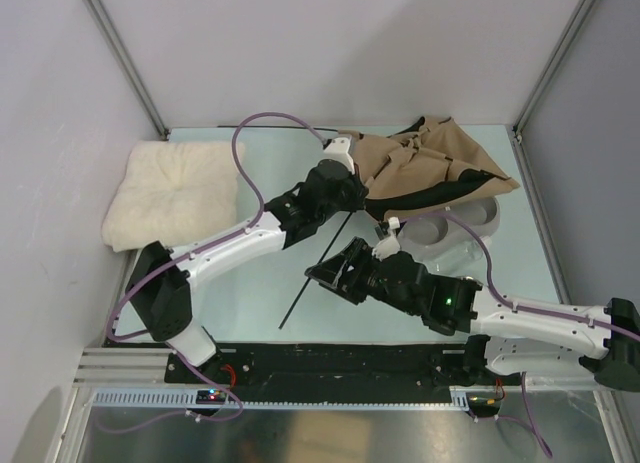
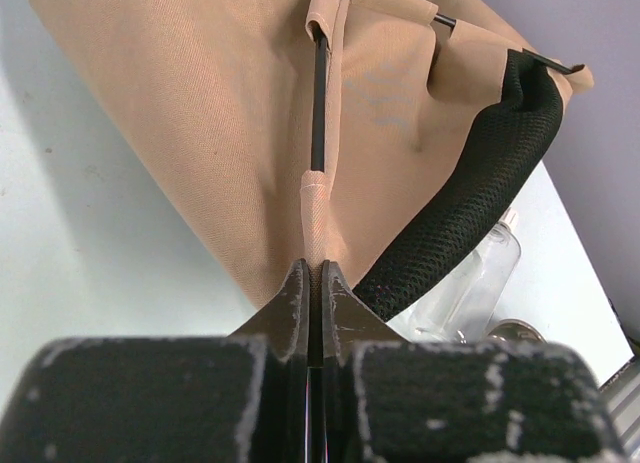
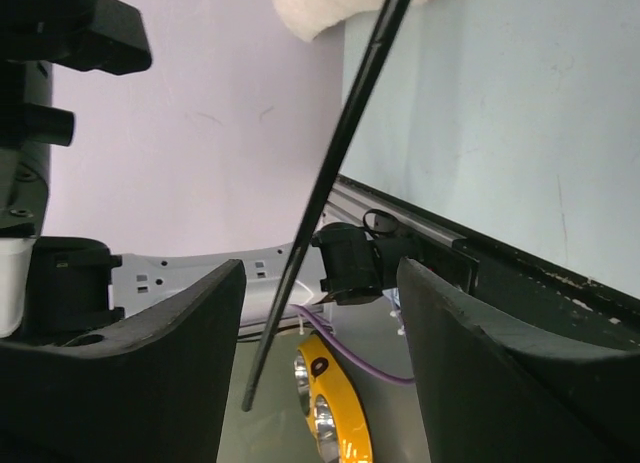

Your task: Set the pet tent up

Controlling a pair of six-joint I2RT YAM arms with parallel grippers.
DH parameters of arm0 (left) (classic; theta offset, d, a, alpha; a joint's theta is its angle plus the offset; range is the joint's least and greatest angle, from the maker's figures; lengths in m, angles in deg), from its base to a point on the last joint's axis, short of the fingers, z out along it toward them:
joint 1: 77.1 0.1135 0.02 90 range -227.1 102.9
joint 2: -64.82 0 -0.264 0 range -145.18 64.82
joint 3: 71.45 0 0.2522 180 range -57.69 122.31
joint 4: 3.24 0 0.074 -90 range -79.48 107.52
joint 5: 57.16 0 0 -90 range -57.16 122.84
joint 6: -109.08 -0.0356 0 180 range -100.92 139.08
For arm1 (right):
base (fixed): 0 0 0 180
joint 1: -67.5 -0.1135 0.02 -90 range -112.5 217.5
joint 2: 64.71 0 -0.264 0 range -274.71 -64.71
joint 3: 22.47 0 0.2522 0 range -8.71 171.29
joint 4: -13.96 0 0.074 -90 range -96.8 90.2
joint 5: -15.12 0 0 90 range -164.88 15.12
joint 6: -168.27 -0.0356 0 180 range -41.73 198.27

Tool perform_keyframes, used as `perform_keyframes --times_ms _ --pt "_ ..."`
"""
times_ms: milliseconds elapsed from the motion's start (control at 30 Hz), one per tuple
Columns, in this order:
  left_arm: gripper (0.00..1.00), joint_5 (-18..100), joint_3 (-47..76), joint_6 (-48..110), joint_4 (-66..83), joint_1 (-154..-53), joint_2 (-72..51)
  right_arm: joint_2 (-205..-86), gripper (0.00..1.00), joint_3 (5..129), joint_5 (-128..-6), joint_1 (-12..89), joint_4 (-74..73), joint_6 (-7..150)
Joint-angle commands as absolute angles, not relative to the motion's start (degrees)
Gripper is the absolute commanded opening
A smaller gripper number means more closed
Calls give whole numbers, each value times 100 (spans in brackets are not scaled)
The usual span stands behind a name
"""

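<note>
Left wrist view: the left jaws are clamping the pet tent [image 2: 200,113] by its pole sleeve [image 2: 315,218]; it is lying crumpled far right on the tabletop [image 1: 250,303], and the right jaws are gaping around a bare pole [image 3: 340,153].

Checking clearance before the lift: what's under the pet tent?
A grey double bowl pokes out from under the pet tent at its near edge; its far part is covered. Whatever else lies beneath the fabric is hidden.
</note>
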State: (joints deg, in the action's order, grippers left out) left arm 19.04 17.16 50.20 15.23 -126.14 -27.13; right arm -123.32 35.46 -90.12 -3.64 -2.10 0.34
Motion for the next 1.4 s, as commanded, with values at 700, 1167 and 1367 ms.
perform_keyframes --times_ms 700,1167,1367 --pt "0 1558 2290 5235 1014 -12694 -2987 -12570 1 3869 -9071 -351 181 -174" --pt "57 1740 2266 4772 1095 -12682 -2772 -12007 0 3867 -9141 -387 -287 -276" --pt "97 1904 2475 4562 1342 -12634 -2664 -11897 0 3867 -9164 -331 -403 -263"
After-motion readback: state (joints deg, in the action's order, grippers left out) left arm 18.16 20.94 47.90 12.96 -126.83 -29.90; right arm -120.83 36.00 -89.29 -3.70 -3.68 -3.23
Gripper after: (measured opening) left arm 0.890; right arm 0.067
